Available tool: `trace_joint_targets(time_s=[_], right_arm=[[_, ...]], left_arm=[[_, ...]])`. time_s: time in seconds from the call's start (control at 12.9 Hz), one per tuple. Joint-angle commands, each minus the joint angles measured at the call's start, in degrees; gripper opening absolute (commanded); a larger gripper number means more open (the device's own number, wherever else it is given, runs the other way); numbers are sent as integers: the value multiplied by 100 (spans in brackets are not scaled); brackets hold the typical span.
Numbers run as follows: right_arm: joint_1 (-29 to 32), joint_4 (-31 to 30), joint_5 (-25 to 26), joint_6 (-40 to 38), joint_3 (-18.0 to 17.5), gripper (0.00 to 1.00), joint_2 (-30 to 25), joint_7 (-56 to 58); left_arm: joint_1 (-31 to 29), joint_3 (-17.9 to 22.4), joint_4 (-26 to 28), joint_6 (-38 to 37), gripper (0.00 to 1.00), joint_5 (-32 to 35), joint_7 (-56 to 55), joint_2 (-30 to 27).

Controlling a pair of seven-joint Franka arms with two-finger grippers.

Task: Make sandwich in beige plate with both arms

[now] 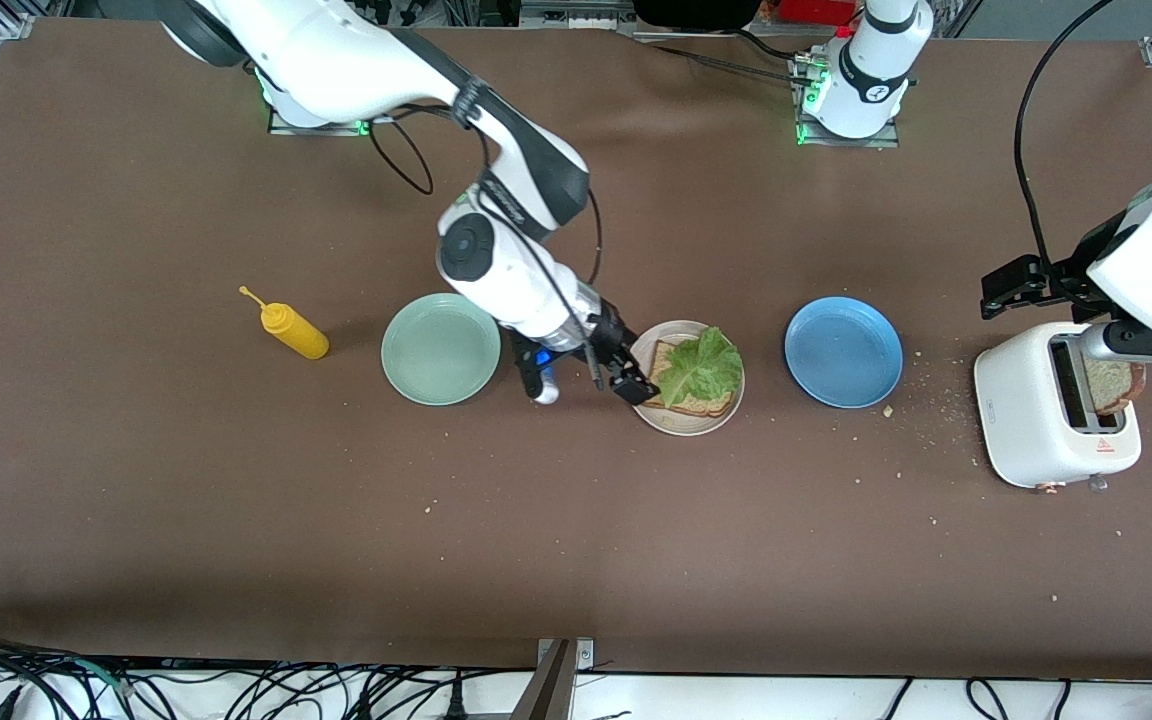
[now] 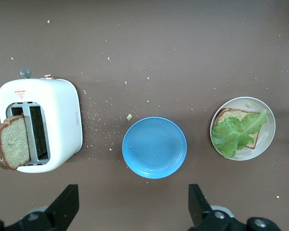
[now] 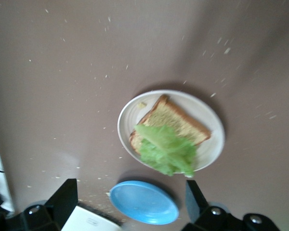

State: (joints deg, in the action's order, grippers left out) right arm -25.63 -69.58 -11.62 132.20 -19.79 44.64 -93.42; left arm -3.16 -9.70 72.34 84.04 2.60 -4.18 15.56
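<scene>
We've got a yellow plastic squeeze bottle (image 1: 288, 331) lying toward the right arm's end of the table, then a round mint-green plate (image 1: 441, 349) beside it, bare

Right gripper (image 1: 586, 378) is moving well above the table between the mint-green plate and the round pale beige plate (image 1: 687, 377), fingers spread, nothing in them

Beige plate holds one square brown-crusted bread slice (image 1: 698, 398) with a crinkled green lettuce leaf (image 1: 701, 367) on top. Sandwich half built, top slice missing

Next along: a round blue plate (image 1: 843, 351), bare, crumbs scattered between it and a white two-slot toaster (image 1: 1051, 407) at the left arm's end

Second speckled bread slice (image 1: 1114, 384) sits tilted at the toaster's edge, partly out of the slot. Left gripper (image 1: 1041, 285) is over the toaster, fingers apart, holding nothing

Step in hand, as we read it: left arm takes that slice and tops the lettuce. To do it well:
- come down square on the slice, pinch the crust edges, not the soft middle
- lift clear of the slot before travelling, or the toaster may drag
- carry over the blue plate, not into it
- right arm should back off the beige plate first
- align crust to crust with the lower slice, release low so the lettuce doesn't slide
</scene>
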Motion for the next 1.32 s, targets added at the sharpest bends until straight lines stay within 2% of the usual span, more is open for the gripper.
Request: trace_joint_targets(time_s=[0.0, 0.23, 0.39, 0.54, 0.7, 0.86, 0.93, 1.24], right_arm=[[539, -196, 63, -1385, -25, 99, -647, 997], [1461, -188, 72, -3072, -16, 99, -1157, 3357], [2041, -179, 142, -3795, 45, 99, -1360, 4625], [2211, -179, 719, -4297, 299, 99, -1545, 5855], [2211, -179, 1309, -4405, 581, 99, -1668, 6773], [2211, -179, 1495, -4361, 984, 99, -1730, 7237], [2211, -179, 1722, -4309, 1064, 99, -1756, 8050], [2238, -292, 1795, -3853, 1477, 98, -1783, 9321]], left_arm=[[-35, 3, 43, -63, 100, -32, -30, -62], [-307, 3, 69, -72, 100, -23, -30, 0], [-465, 3, 69, -72, 100, -23, -21, 148], [-536, 3, 69, -72, 100, -14, -21, 167], [-562, 11, 69, -55, 100, 3, -39, 184], [-554, 20, 69, -46, 100, 12, -65, 202], [-562, 20, 69, -46, 100, 12, -65, 202], [-589, 20, 61, -46, 100, 21, -21, 219]])
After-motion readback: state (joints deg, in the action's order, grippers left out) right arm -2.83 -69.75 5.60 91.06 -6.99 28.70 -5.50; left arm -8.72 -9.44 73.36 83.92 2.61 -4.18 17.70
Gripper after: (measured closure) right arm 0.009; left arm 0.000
